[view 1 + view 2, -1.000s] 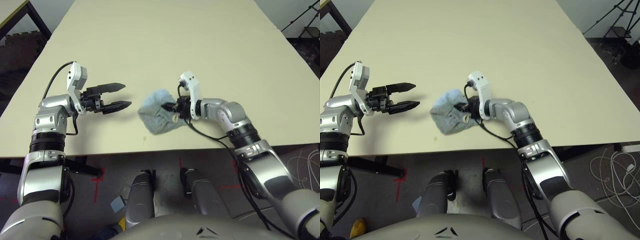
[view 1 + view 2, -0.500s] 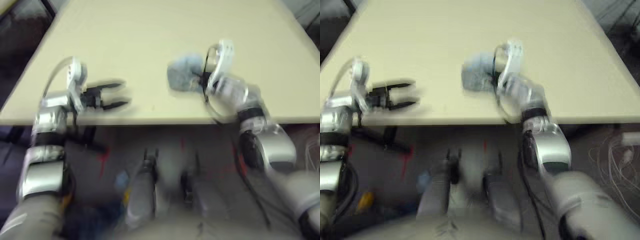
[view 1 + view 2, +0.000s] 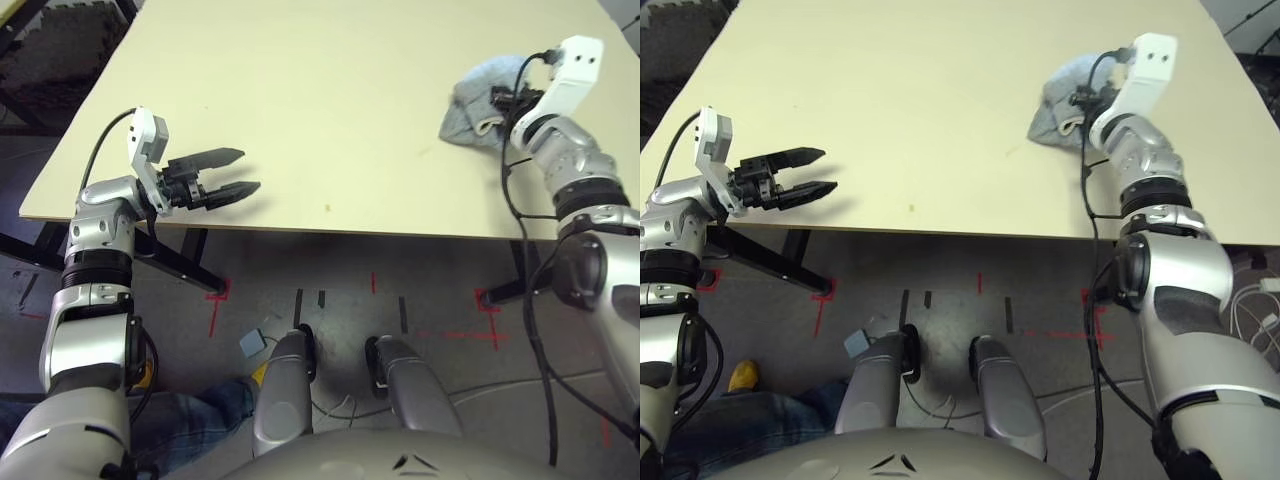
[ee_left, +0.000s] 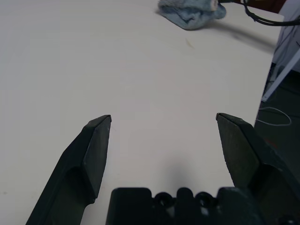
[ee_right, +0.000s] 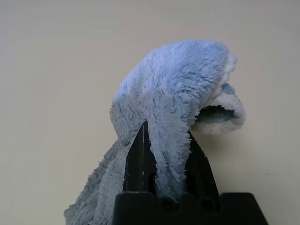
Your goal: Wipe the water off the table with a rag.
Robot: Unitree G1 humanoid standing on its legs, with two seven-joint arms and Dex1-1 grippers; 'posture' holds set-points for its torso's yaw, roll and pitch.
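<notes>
— How far along is the wiping?

— The right gripper (image 5: 165, 154) is pinching the rag (image 3: 480, 100) between closed fingers, pressing it on the table (image 3: 300, 90) at the far right. One small amber speck of water (image 3: 327, 208) is sitting near the front edge, well apart from the rag, so I am judging that spot not yet wiped.

— Which way is the rag lying?

— It is bunching into a lump, long axis running left to right, hemmed edge turning toward the gripper.

— And the left gripper (image 3: 240, 171)?

— It is hovering at the near left, fingers spread wide, holding nothing.
</notes>
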